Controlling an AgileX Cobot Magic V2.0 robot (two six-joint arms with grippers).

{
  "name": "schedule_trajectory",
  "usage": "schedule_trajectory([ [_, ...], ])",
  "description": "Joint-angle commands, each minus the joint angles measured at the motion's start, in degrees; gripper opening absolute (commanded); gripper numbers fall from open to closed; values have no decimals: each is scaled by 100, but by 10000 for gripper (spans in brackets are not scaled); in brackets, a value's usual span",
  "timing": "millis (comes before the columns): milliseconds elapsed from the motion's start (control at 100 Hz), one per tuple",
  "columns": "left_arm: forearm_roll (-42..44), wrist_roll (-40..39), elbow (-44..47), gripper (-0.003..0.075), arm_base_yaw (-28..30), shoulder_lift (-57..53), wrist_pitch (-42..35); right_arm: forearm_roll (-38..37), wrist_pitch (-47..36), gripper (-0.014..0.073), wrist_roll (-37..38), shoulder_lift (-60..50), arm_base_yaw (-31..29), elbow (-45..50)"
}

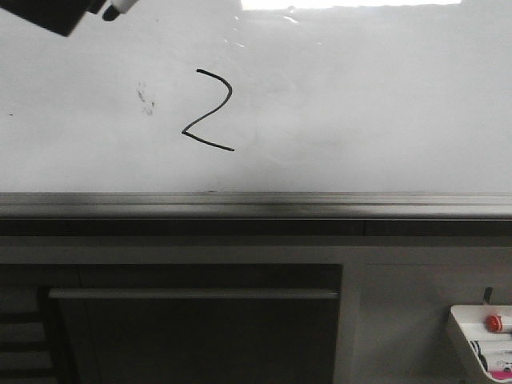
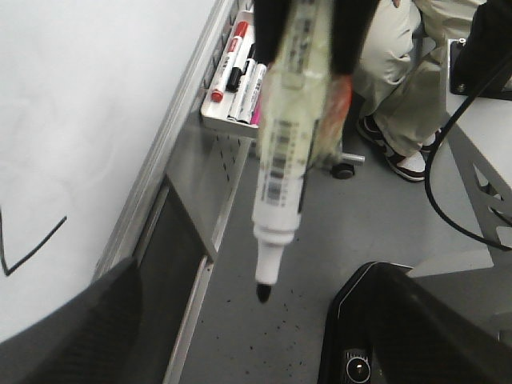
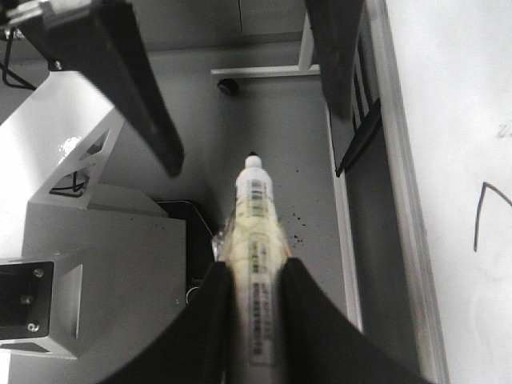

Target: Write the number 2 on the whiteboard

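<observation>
The whiteboard [image 1: 360, 104] fills the upper front view. The number 2 [image 1: 210, 112] is a thin black angular line left of its middle, right of a faint smudge [image 1: 146, 98]. Parts of the 2 show in the left wrist view [image 2: 32, 248] and the right wrist view [image 3: 480, 216]. My right gripper [image 3: 256, 268] is shut on a white marker [image 3: 254, 216], held away from the board. The marker's bare black tip [image 2: 262, 293] points between the spread fingers [image 3: 136, 104] of my open, empty left gripper [image 2: 244, 280]. A dark gripper part [image 1: 48, 14] and the marker tip [image 1: 112, 11] show at the front view's top left corner.
A grey metal rail [image 1: 256, 204] runs under the board. A small white tray [image 1: 480, 344] holding markers hangs at the lower right; it also shows in the left wrist view [image 2: 232, 80]. A person's legs [image 2: 400, 88] and a black cable [image 2: 436, 160] are near. A white frame [image 3: 72, 160] stands by.
</observation>
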Motion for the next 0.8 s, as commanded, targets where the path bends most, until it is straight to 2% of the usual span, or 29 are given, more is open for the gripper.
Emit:
schedule_trajectory([
  [0, -326, 38, -194, 535, -227, 40, -452, 197, 119, 37, -169, -174, 13, -117],
  [160, -326, 38, -194, 535, -494, 253, -496, 197, 119, 37, -276, -174, 13, -117],
  [330, -654, 74, -194, 519, -526, 382, -553, 187, 119, 37, -276, -174, 13, -117],
  [600, -989, 193, -194, 302, -526, 387, -679, 187, 129, 37, -276, -174, 13, -117],
  [790, -989, 193, -194, 213, -526, 387, -679, 187, 79, 37, -276, -174, 13, -117],
])
